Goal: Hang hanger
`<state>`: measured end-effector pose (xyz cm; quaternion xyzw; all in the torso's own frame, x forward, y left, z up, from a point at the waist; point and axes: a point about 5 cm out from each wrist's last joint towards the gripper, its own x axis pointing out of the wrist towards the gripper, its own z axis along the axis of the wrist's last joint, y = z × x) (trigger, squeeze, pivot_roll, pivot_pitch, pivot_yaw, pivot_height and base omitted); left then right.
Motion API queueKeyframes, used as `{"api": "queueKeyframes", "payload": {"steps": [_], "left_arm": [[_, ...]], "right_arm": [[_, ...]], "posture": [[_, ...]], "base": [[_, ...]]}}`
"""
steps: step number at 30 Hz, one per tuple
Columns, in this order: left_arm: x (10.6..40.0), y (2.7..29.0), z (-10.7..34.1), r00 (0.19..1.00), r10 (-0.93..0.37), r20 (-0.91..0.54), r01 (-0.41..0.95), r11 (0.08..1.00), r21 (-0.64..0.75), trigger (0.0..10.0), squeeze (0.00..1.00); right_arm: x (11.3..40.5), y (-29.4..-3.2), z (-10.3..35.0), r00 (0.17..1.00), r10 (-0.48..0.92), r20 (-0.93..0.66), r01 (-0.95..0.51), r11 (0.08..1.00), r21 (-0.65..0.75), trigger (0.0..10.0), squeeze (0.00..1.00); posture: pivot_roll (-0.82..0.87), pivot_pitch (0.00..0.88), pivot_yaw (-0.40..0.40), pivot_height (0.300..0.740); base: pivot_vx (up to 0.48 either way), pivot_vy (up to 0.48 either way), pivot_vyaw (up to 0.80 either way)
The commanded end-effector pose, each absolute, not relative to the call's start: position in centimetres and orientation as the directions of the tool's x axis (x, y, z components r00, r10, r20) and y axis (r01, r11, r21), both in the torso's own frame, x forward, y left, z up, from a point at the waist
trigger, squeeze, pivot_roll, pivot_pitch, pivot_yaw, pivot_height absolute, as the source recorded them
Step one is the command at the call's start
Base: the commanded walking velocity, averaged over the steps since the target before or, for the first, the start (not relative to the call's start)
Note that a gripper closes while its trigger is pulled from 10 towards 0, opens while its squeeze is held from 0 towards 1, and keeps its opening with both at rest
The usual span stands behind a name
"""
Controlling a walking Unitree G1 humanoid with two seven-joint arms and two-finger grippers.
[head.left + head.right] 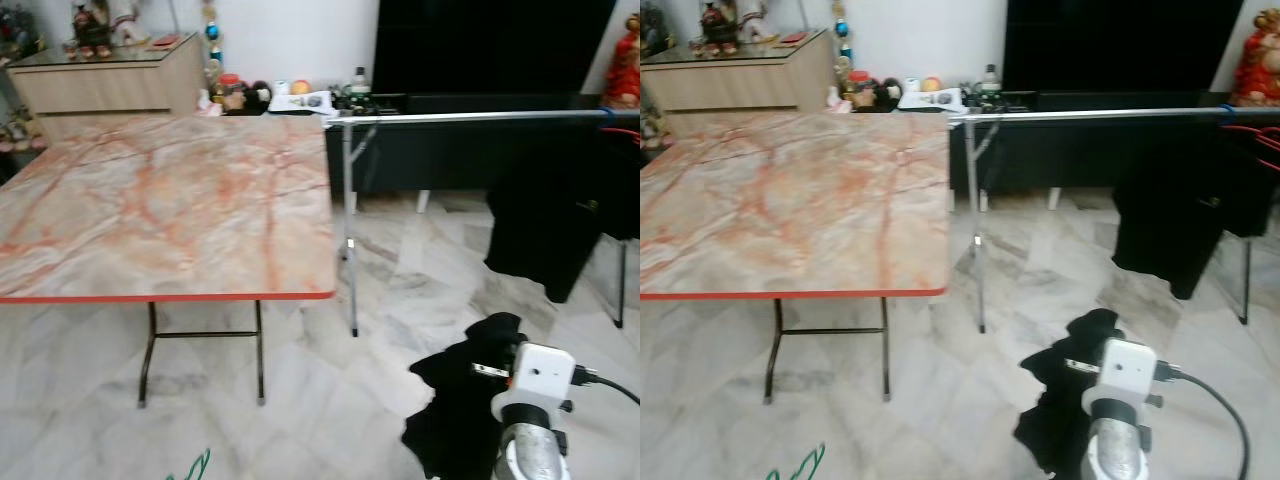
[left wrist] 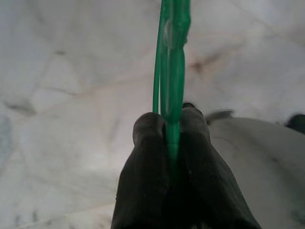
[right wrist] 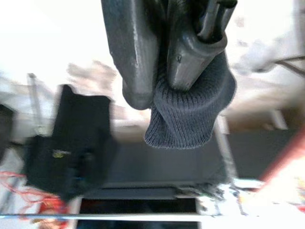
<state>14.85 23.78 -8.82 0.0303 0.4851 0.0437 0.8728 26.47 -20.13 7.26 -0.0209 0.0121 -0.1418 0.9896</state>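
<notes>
We stand a little way back from the clothes rail (image 1: 470, 117), which runs level across the room beyond the marble-patterned folding table (image 1: 160, 205). Our left gripper (image 2: 171, 126) is low at our left side, its two black fingers (image 2: 147, 143) pinched tight on a thin green hanger (image 2: 170, 62), whose tip just peeks in at the lower edge of the head views (image 1: 195, 465). Our right gripper (image 3: 164, 81) is raised in front of us on the right with its fingers closed on the ribbed edge of a dark garment (image 1: 465, 395), which hangs down limp from it. A black shirt (image 1: 545, 215) already hangs toward the right end of the rail, with what look like red hangers (image 1: 1250, 135) beside it, so the bare stretch of rail to the left of the shirt seems the best place to aim. We judge the hanger is not yet near the rail, so the job is barely begun. To do it well, we should walk closer and square up to the rail first, keep the hanger's hook turned upward and free of the garment, lift it above the bar, then lower it until the hook seats before letting go. The grip on the thin hanger is narrow, so it may twist if we swing it fast.
</notes>
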Motion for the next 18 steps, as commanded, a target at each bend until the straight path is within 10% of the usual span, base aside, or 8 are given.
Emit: {"api": "queueKeyframes", "payload": {"steps": [1, 18], "left_arm": [[13.88, 23.67, -9.24, 0.494, 0.102, -0.864, -0.041, 0.995, 0.094, 10.0, 0.00], [14.09, 23.60, -9.19, 0.497, 0.101, -0.862, -0.038, 0.995, 0.095, 10.0, 0.00]], "right_arm": [[26.75, -20.15, 8.07, 0.963, -0.270, 0.023, 0.271, 0.961, -0.052, 10.0, 0.00], [26.89, -20.01, 8.06, 0.963, -0.267, 0.025, 0.268, 0.962, -0.049, 10.0, 0.00]], "posture": [[0.07, 0.008, 0.026, 0.740], [0.07, 0.006, 0.026, 0.740]], "base": [[0.000, 0.480, 0.00], [0.000, 0.480, 0.00]]}}
